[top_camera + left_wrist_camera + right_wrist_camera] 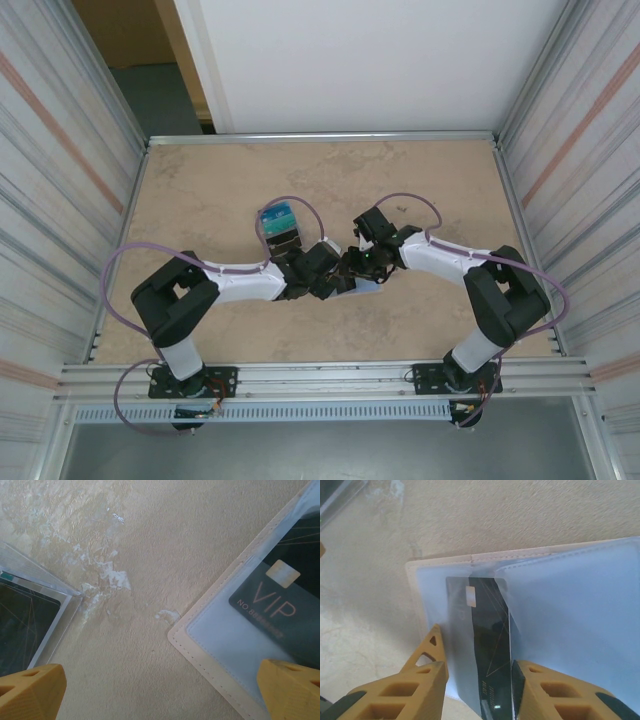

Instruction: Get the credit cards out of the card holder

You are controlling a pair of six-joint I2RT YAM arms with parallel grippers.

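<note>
Left wrist view: dark card (pixel 280 605) in clear pocket of holder (pixel 200 640) reads "VIP" in pale gold capitals. Line beneath reads "NO 8888…", remaining digits blurred.

Right wrist view: small print on card (pixel 487 630), too small to read.

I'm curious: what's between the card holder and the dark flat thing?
Only bare, scuffed table separates the card holder and dark item, in the left wrist view.

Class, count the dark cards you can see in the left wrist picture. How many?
2: a VIP card inside the card holder at right, and a second card at the left edge, lying outside it. More may be hidden.
</note>
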